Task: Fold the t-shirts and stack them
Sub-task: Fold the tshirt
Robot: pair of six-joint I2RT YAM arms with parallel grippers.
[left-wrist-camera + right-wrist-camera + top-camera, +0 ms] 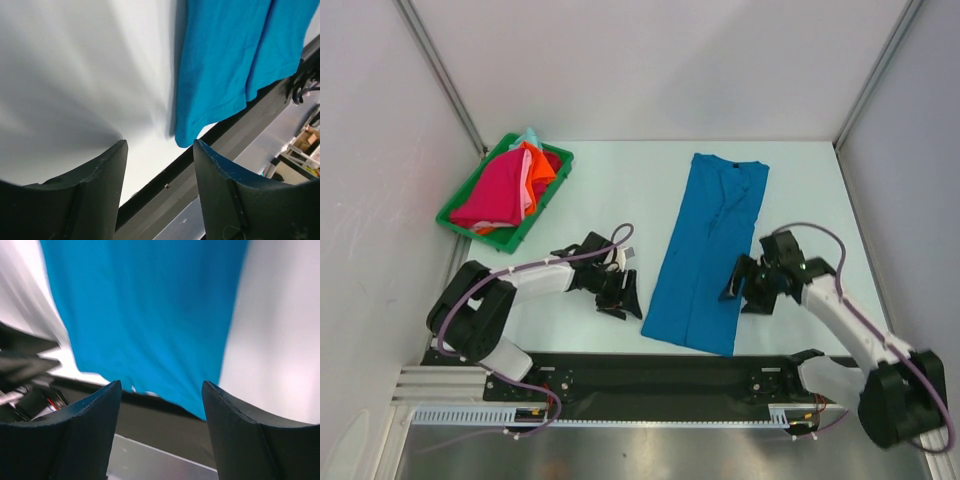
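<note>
A large bright blue t-shirt (705,250) lies flat on the white table as a long narrow strip, running from the back toward the near edge. My left gripper (620,292) stands open just left of its near left corner, with nothing between the fingers. In the left wrist view the blue t-shirt (225,55) lies ahead of the left gripper (160,142). My right gripper (742,288) hovers open over the shirt's right edge near its lower end. From the right wrist, the blue t-shirt (145,305) fills the space ahead of the empty right gripper (161,382).
A green tray (525,232) at the back left holds a heap of t-shirts: magenta (495,190), orange (538,165) and a bit of mint (528,135). A black rail (650,375) runs along the near table edge. White walls close in the sides and back.
</note>
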